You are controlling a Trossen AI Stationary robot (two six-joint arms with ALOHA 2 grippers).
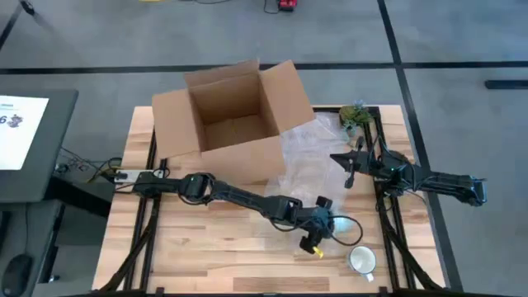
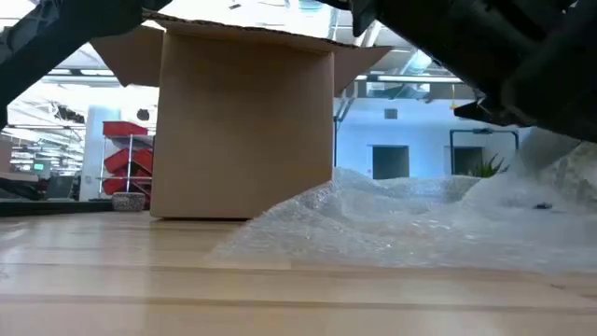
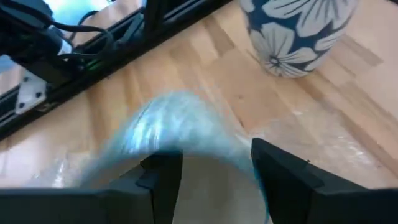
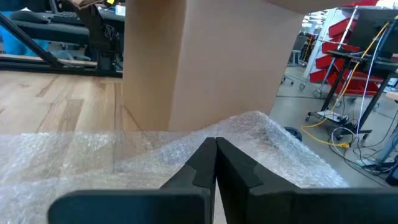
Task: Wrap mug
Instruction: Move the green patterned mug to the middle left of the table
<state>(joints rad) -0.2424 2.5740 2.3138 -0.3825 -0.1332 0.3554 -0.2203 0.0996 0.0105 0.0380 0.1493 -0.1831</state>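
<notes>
At front edge of wooden surface: mug stands bare, apart from wrap. Just behind, left gripper, jaws apart around lifted edge of bubble wrap; film could slip out, or arm swing could topple mug. Farther back, right gripper, jaws together over wrap. Beyond, cardboard box crowds sheet.

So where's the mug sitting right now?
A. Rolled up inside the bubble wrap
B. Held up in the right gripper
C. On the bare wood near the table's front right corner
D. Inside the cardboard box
C: the high view shows the mug standing on bare wood at the front right, apart from the bubble wrap and the cardboard box.
</notes>
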